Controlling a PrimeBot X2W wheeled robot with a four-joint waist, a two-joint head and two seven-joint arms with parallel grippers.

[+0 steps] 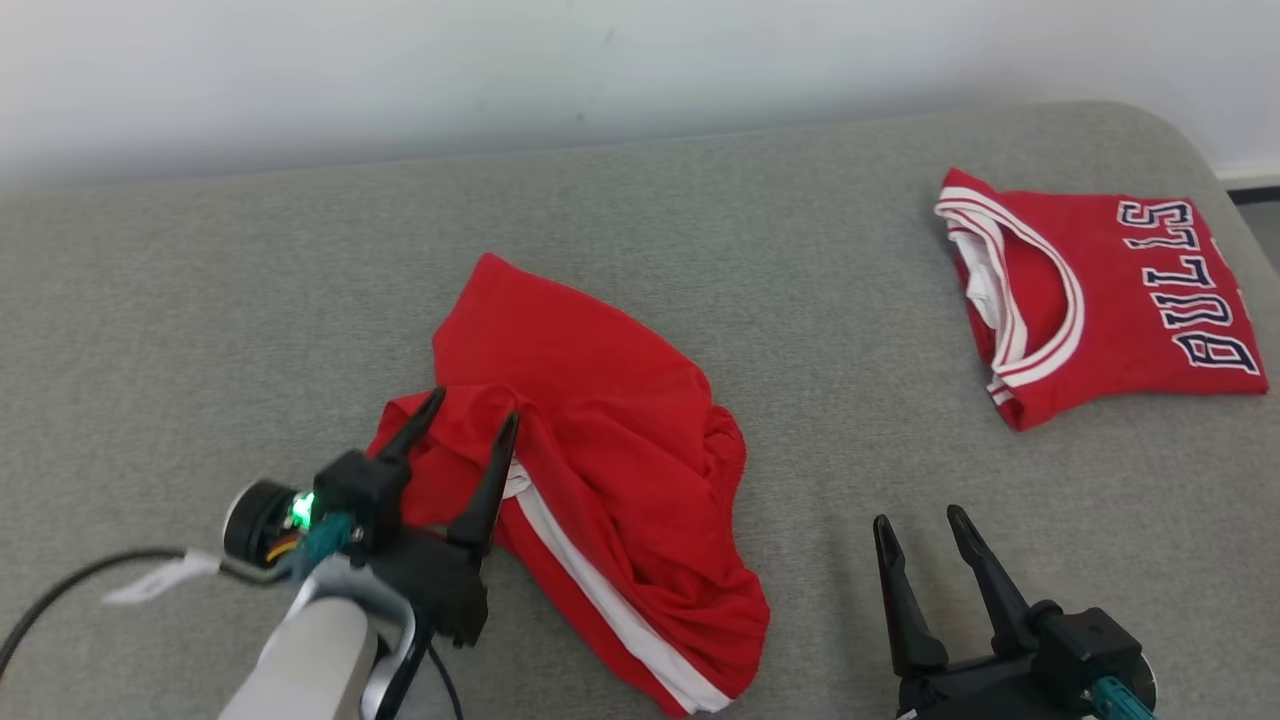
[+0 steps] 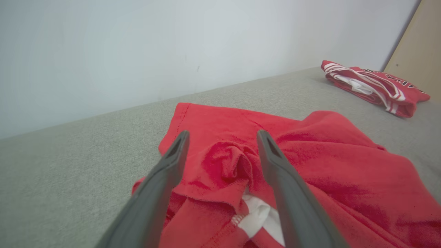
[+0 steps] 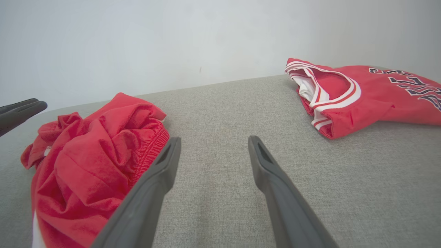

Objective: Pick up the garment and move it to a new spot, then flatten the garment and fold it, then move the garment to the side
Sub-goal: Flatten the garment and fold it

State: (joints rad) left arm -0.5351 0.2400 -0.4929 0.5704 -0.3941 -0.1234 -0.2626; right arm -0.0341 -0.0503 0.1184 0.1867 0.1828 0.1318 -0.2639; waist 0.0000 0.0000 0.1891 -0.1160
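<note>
**Head view:** A crumpled red garment [image 1: 600,480] with a white side stripe lies mid-front on a grey padded surface [image 1: 250,300] below a pale wall [image 1: 500,60]. The left gripper [image 1: 475,405] sits over the garment's near-left edge with its two dark fingers spread wide and red cloth showing between them. The right gripper [image 1: 918,517] is at the lower right, also spread wide and holding nothing. It is over bare grey fabric, near the garment's right side but apart from it. A folded red jersey [image 1: 1100,300] with "BULLS" lettering lies far right, well apart from both. A dark cable [image 1: 60,590] trails off beside the left wrist.

**Left wrist view:** Seen up close, the left gripper's fingers stand either side of a raised pucker of red cloth without pinching it. A white patch [image 2: 258,217] of the garment peeks out low between them. A tan panel [image 2: 420,51] stands at the right edge behind the jersey.

**Right wrist view:** The right gripper's parted fingers frame bare grey surface. The garment is heaped just to their left, and its gathered elastic waistband [image 3: 151,144] faces the nearer finger. The cloth does not touch that finger. The left gripper's fingertips [image 3: 24,108] enter at the left edge, beyond the heap. The jersey's white-trimmed neck opening lies at upper right.
</note>
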